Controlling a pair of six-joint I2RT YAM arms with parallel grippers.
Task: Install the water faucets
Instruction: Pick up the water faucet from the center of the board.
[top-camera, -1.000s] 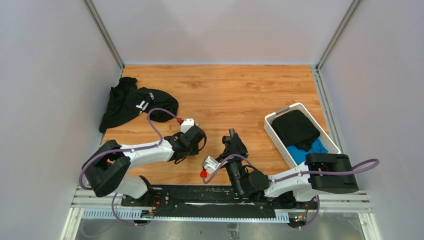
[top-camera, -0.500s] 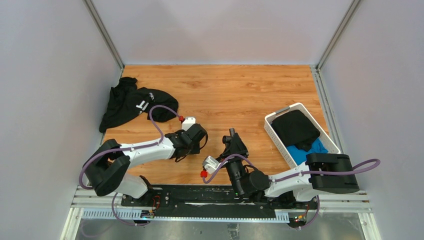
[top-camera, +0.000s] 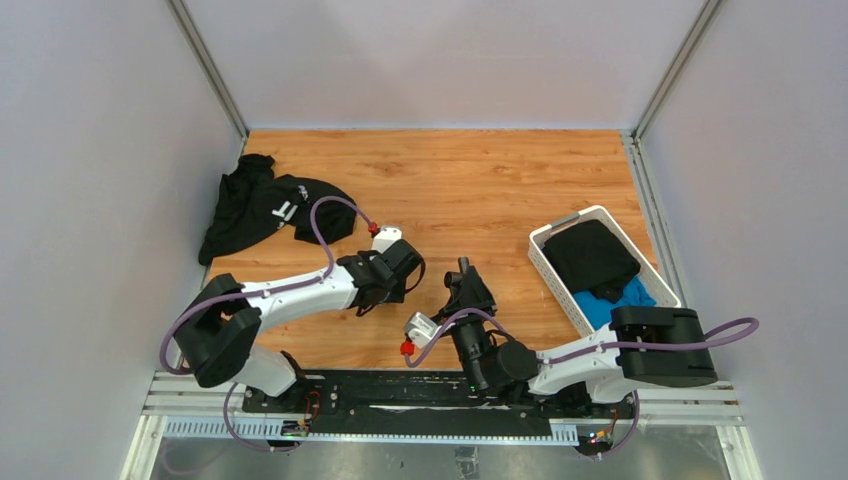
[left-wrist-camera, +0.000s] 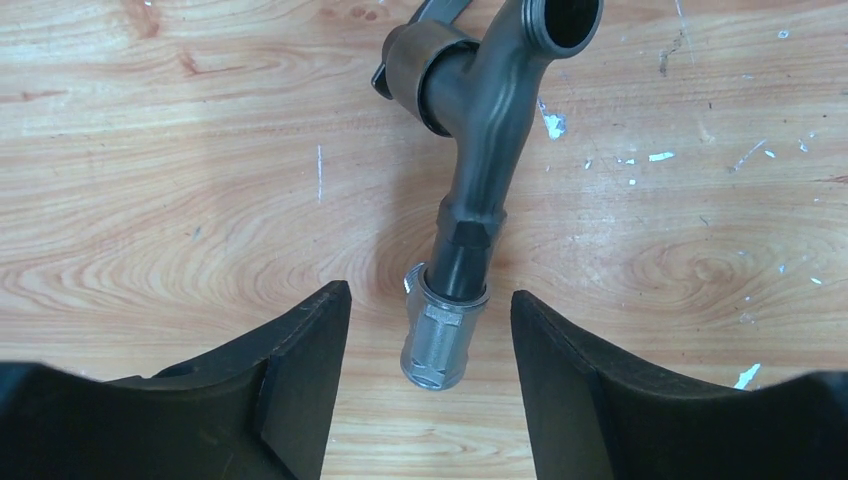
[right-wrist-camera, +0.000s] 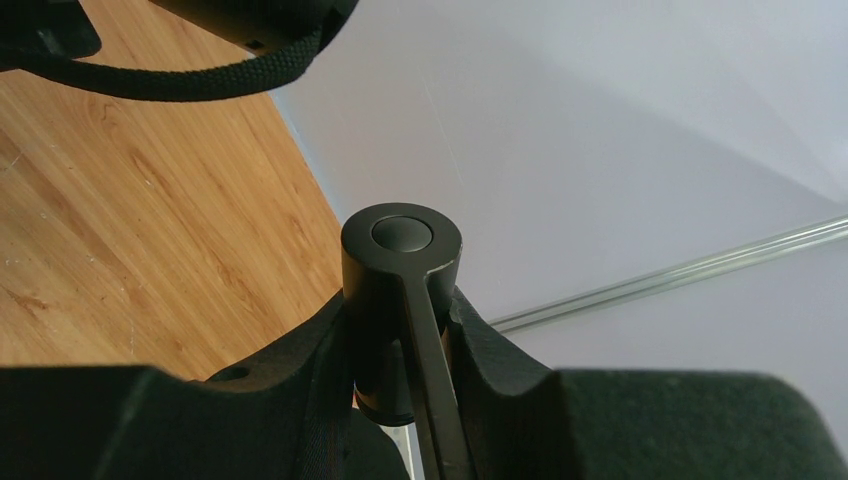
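Hovering low over the wooden table (top-camera: 480, 180), the left gripper (top-camera: 397, 268) sits just left of centre in the top view, and the right gripper (top-camera: 465, 282) stands close beside it to the right without touching it. In the left wrist view the left gripper (left-wrist-camera: 428, 300) is spread wide, its two dark fingers (left-wrist-camera: 300, 370) rising from the lower corners of the frame. Between them, touching neither, a dark-grey faucet body (left-wrist-camera: 480, 150) lies flat on the wood. It runs from an open pipe mouth at the top edge, past a round collar at the upper middle, down a bent stem to a silver hex fitting (left-wrist-camera: 436, 340) at the lower centre, right in the gap between the fingertips. In the right wrist view the right gripper (right-wrist-camera: 400, 335) is clamped on a lever-handled faucet piece (right-wrist-camera: 400, 245). This is a dark round cap with a thin lever running down its front, held upright at the centre of the frame and lifted off the wood, against the pale wall. A black garment (top-camera: 270, 205) lies crumpled at the table's upper left. A white basket (top-camera: 545, 262) holding dark and blue cloth sits at the right edge.
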